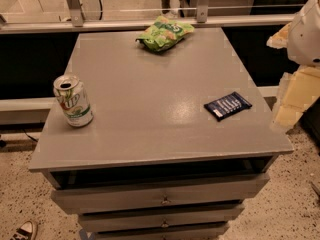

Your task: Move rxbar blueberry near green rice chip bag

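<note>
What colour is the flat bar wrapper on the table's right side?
Dark navy-blue rectangular wrapper with white lettering, camera view; the gripper hangs right of the table.

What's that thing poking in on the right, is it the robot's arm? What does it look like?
Yes. The arm has a smooth, rounded white shell. Below it the gripper, at the picture's right edge beside the table, is made of pale yellow, blocky pieces. No cables or markings show.
</note>
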### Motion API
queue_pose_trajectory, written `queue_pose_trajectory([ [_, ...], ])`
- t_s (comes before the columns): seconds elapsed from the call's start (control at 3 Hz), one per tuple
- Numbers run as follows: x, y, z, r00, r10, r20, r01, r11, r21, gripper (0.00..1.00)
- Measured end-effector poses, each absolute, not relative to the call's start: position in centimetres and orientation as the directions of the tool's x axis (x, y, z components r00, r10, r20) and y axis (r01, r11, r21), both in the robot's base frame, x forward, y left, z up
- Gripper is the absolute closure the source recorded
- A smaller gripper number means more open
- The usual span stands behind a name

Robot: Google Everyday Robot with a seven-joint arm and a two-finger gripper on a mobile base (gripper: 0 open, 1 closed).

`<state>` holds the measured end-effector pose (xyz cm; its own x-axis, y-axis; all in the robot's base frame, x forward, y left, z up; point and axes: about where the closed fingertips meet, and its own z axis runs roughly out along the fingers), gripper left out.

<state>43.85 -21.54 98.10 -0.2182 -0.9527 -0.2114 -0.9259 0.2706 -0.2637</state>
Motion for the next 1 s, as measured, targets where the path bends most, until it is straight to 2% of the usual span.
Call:
queue_pose_trajectory([
  [0.67, 46.7, -22.7, 96.5, -0.239, -0.937, -0.254, -0.920, 0.302, -0.249, 0.00],
  [1.0, 50.7, -24.5, 92.9, -0.297, -0.885, -0.359, -0.907, 0.379, -0.183, 0.00],
])
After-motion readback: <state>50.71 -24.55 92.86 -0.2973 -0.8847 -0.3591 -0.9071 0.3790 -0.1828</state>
